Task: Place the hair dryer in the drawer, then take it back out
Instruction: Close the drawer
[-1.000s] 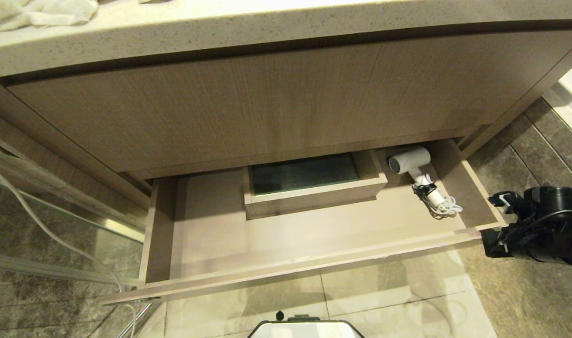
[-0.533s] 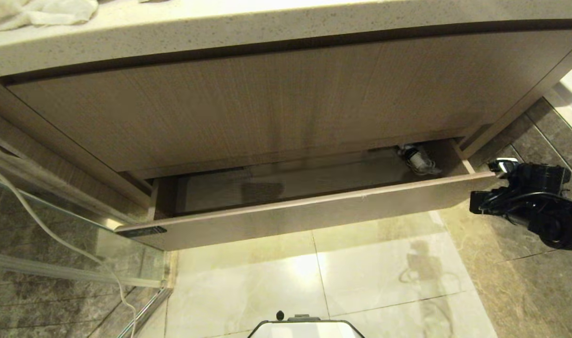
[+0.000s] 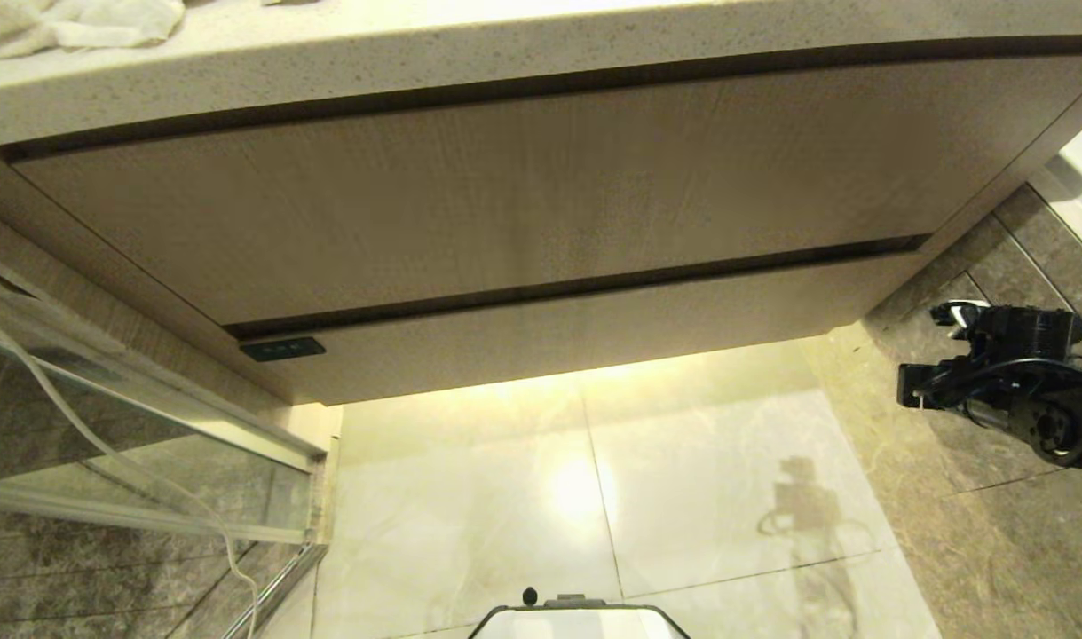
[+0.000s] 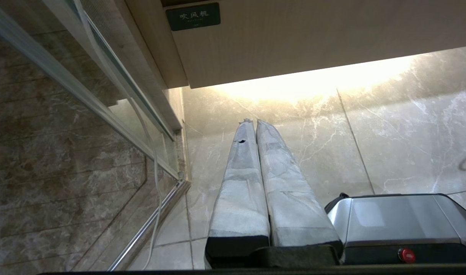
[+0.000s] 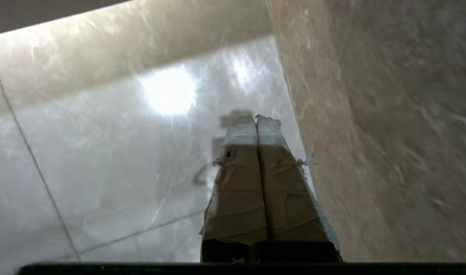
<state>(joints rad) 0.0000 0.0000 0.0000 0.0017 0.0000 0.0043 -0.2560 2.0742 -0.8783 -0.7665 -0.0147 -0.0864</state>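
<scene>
Drawer (image 3: 594, 333) fully pushed in, its short wood-grain front flush under the taller wood-grain front panel (image 3: 505, 186), thin dark gap between the two. Hair dryer not visible in any view; cannot tell where it is from these frames. Small dark green label (image 3: 282, 349) sits at the left end of the drawer front; in the left wrist view the same label (image 4: 192, 16) shows white characters, too small to read surely. Speckled stone counter (image 3: 505, 53) overhangs the cabinet at the far side, with a white cloth towel (image 3: 79, 22) bunched at its far left. Right gripper (image 3: 949, 315) hangs at the right, just off the drawer's right end, above the dark floor tiles, apart from the front; fingers (image 5: 240, 183) clenched together, tape-wrapped, nothing between them. Left gripper (image 4: 254, 122) low at the near side, aimed at the pale marble floor (image 3: 594, 497) below the drawer's left end; its taped fingers (image 4: 278, 179) pressed together, empty. Bright light patch on the floor under the drawer edge. Glass panel with metal rail (image 3: 150, 524) at the left, thin white cable (image 3: 106, 444) running down in front of it. Robot base top (image 3: 576, 621) at the near edge, silver housing with a red button (image 4: 406, 255) in the left wrist view.
</scene>
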